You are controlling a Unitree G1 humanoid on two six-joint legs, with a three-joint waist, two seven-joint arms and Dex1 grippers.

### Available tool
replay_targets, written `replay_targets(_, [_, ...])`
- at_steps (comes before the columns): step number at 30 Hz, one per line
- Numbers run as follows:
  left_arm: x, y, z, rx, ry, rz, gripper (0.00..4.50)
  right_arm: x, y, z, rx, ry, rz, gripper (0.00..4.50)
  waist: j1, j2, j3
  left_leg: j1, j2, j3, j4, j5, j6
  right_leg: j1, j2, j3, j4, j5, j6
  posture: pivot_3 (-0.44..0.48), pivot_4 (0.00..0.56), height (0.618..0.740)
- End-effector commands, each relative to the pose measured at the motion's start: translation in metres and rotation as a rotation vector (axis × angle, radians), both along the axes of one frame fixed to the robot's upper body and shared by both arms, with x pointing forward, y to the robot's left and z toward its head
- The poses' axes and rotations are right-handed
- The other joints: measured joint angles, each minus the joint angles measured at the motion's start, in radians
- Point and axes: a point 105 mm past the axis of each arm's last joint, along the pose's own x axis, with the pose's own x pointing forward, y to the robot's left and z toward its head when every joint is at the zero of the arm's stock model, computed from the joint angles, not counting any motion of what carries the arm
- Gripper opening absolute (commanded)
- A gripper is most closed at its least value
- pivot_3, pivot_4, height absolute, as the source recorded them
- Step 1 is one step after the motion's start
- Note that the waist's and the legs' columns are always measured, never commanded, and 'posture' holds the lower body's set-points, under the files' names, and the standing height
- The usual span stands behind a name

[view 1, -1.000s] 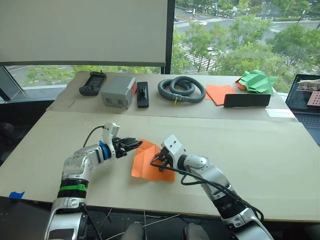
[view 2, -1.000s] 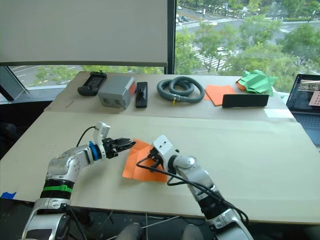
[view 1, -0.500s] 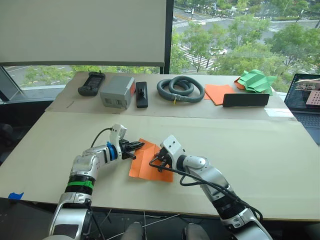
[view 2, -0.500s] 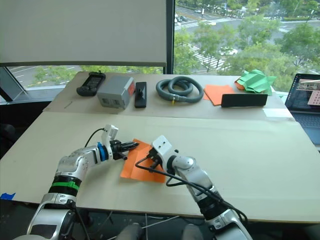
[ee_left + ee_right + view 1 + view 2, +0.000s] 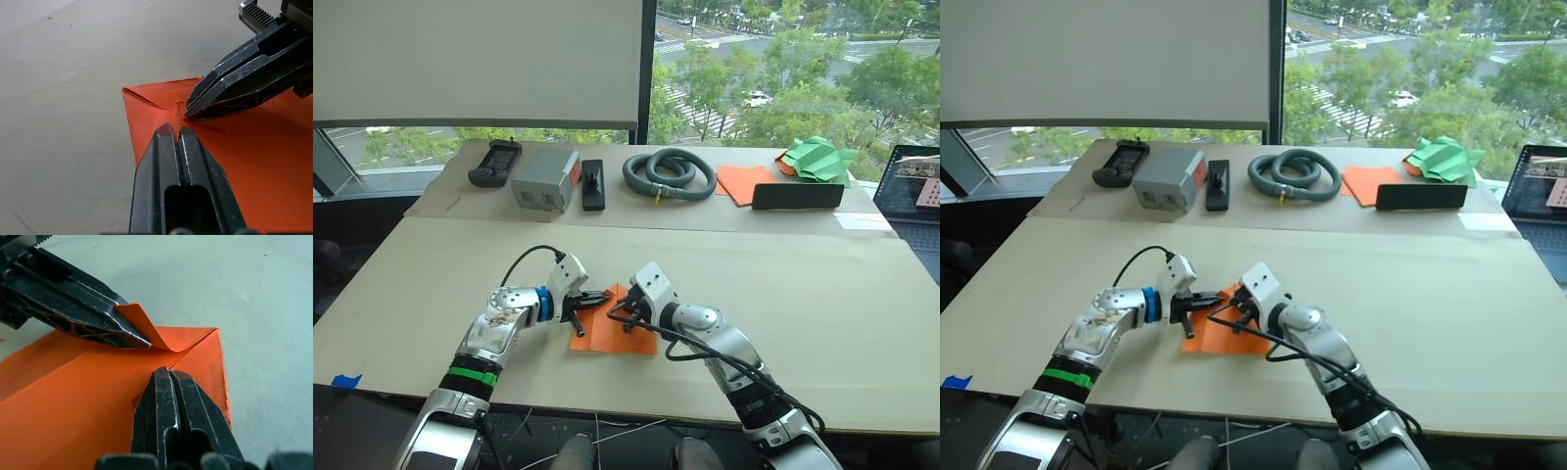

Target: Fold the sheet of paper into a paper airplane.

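- L end effector [image 5: 599, 296]: fingers pressed together, pinching a raised flap/corner of the sheet of paper [image 5: 612, 328]. Comes in from the L side of the sheet, tips at its upper edge.
- sheet of paper: orange, partly folded, lies flat on the near desk [image 5: 862, 323] at centre-front, betw. the two arms. In L wrist view the far corner is folded over w/ a small ridge standing up [image 5: 179, 108].
- R end effector [image 5: 619, 315]: fingers pressed together, tips down on the sheet's surface just beside the L tips. R wrist view shows tips [image 5: 168, 377] resting on the paper right by the curled flap; can't tell if any paper sits betw. them.
- The two end effectors nearly meet tip to tip over the same corner.
- Far desk, L to R: black handheld controller [image 5: 494, 163], grey box [image 5: 544, 180], black remote-like unit [image 5: 593, 184], coiled grey hose [image 5: 669, 174], orange paper stack [image 5: 744, 182], black bar [image 5: 796, 196], green paper shapes [image 5: 817, 160].
- Laptop [image 5: 913, 186] at far R edge.
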Motion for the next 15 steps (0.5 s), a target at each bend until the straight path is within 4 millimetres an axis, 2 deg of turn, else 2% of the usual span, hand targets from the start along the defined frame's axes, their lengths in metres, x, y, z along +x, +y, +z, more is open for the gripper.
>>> replay_targets(1, [0.004,0.002,0.004,0.024,-0.035,-0.008,0.02,0.006,-0.006,0.009,0.045,-0.009,-0.04,0.0,0.0,0.0,0.0,0.0,0.0,0.0,0.0,0.0,0.0,0.0,0.0,0.0,0.0,0.0,0.0,0.0,0.15,0.702])
replay_targets(4, [0.003,0.002,-0.001,0.037,-0.021,-0.021,0.02,0.012,-0.007,0.023,0.111,-0.037,-0.059,0.0,0.0,0.0,0.0,0.0,0.0,0.0,0.0,0.0,0.0,0.0,0.0,0.0,0.0,0.0,0.0,0.0,0.15,0.702])
replay_targets(8, [0.001,0.003,-0.003,0.04,-0.011,-0.033,0.02,0.015,-0.003,0.03,0.144,-0.057,-0.056,0.0,0.0,0.001,0.0,0.0,0.0,0.0,0.0,0.0,0.0,0.0,0.0,0.0,0.0,0.0,0.0,0.0,0.15,0.702])
replay_targets(15, [-0.001,0.005,-0.004,0.059,-0.005,-0.053,0.02,0.021,0.012,0.032,0.142,-0.091,-0.015,0.0,-0.003,0.001,0.001,0.0,0.0,0.0,0.0,0.0,0.0,0.0,0.0,0.0,0.0,0.0,0.0,0.0,0.15,0.702])
